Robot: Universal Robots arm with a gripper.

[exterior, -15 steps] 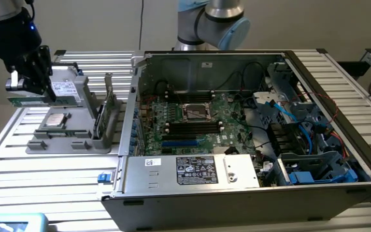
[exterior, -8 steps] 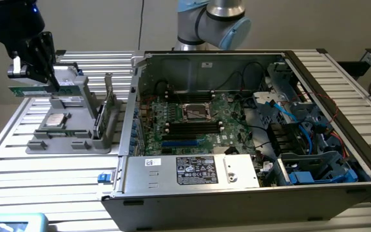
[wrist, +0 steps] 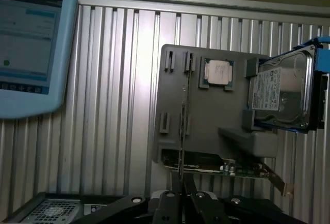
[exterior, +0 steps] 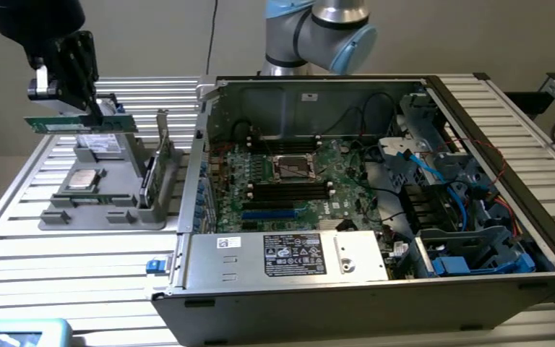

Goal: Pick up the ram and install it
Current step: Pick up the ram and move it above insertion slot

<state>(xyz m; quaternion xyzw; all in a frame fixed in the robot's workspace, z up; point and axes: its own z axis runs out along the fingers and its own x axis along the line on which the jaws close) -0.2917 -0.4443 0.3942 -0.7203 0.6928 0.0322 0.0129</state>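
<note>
The claw point(exterior: 92, 114) is clamped on the ram point(exterior: 80, 124), its fingers pressed against the two flat faces of the stick; in the exterior view the ram lies level in the air with its long green side toward the camera, over the far part of the grey holder point(exterior: 113, 210); the stick looks clear of the holder. In the wrist view the ram point(wrist: 182, 131) is seen edge-on as a thin line running out from between the fingertips of the claw point(wrist: 181, 185) (the board's faces cannot be made out there).

The grey holder point(wrist: 206, 115) sits on the slatted tabletop point(exterior: 27, 253) at the exterior view's left; on it lie a processor chip point(wrist: 217, 73) and a hard drive point(wrist: 283, 92), and a larger green card point(wrist: 227, 168) with a metal bracket stands on edge at one side.

The open computer case point(exterior: 355, 289) lies to the exterior view's right of the holder, well apart from the ram; its motherboard point(exterior: 335, 206) faces up, with black slots point(exterior: 292, 191) near the middle. A tablet point(wrist: 31, 43) with a pale blue frame rests on the tabletop.
</note>
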